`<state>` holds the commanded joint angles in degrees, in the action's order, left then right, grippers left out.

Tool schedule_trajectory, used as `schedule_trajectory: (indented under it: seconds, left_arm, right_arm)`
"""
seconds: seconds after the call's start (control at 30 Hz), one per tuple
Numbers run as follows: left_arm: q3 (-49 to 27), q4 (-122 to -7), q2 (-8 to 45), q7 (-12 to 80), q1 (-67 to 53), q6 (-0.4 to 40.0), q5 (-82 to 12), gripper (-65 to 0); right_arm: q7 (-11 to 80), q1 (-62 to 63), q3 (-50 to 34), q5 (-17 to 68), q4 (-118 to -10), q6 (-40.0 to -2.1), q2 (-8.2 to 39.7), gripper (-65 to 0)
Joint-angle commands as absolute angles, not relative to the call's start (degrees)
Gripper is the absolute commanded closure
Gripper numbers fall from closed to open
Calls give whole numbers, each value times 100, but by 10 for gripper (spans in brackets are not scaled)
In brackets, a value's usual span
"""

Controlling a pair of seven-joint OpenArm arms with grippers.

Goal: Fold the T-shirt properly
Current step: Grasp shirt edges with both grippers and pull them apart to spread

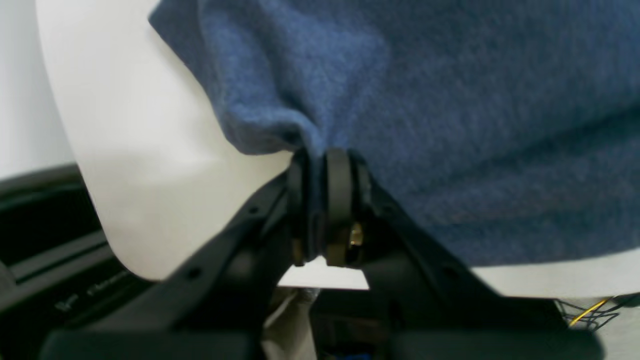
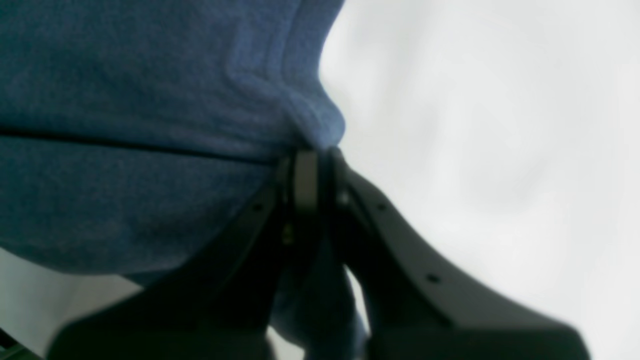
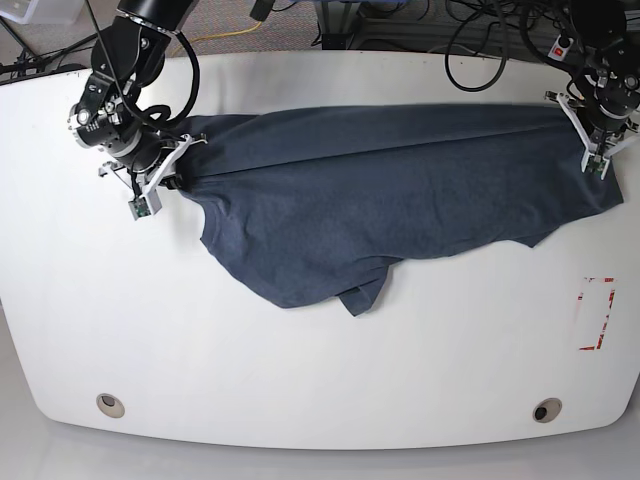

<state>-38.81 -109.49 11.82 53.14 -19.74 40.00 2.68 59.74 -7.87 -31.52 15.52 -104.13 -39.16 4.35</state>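
Base view, near to far. A red-and-white marker is seen on the white table at 4 o'clock. The T-shirt is spread across the table's far half, a rumpled fold hanging toward 6 o'clock. Its edge at 9 o'clock is pinched by the right gripper, jaws closed on cloth. Its edge at 3 o'clock is clamped likewise by the left gripper, shown close up.
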Motion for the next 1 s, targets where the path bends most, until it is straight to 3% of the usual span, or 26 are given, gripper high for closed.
schedule_trajectory:
  seconds: [0.07, 0.13, 0.17, 0.23, 0.33, 0.4, 0.7, 1.0]
  left_arm:
    - [-3890, -10949, 1182, 5314, -1982, 4000, 277, -215]
    - [-3881, -10949, 1182, 5323, -2053, 4000, 286, -315]
    - [-3881, -10949, 1182, 5323, -2079, 4000, 286, -351]
    - [-3881, -10949, 1191, 5323, -2079, 4000, 286, -406]
    - [-3881, -10923, 1218, 5323, -2079, 4000, 259, -428]
    - [-3899, -10923, 1226, 5323, -2070, 4000, 242, -428]
    - [-3925, -10932, 1191, 5323, -1807, 4000, 268, -422]
    - [-3925, -10932, 1200, 5323, -1727, 4000, 277, -421]
  right_arm:
    - [5991, -875, -3152, 1552, -10404, -3916, 435, -16]
    - [5991, -954, -3152, 1552, -10404, -3916, 435, -79]
    - [5991, -954, -3152, 1552, -10413, -3916, 435, -133]
    - [6000, -1007, -3178, 1552, -10413, -3916, 435, -303]
    - [6000, -1024, -3178, 1552, -10431, -3916, 435, -523]
    - [6000, -1024, -3169, 1560, -10440, -3916, 435, -596]
    - [6000, -382, -3134, 2457, -10123, -3899, 479, -598]
    - [5947, 1314, -3125, 2422, -8004, -3908, 699, -596]
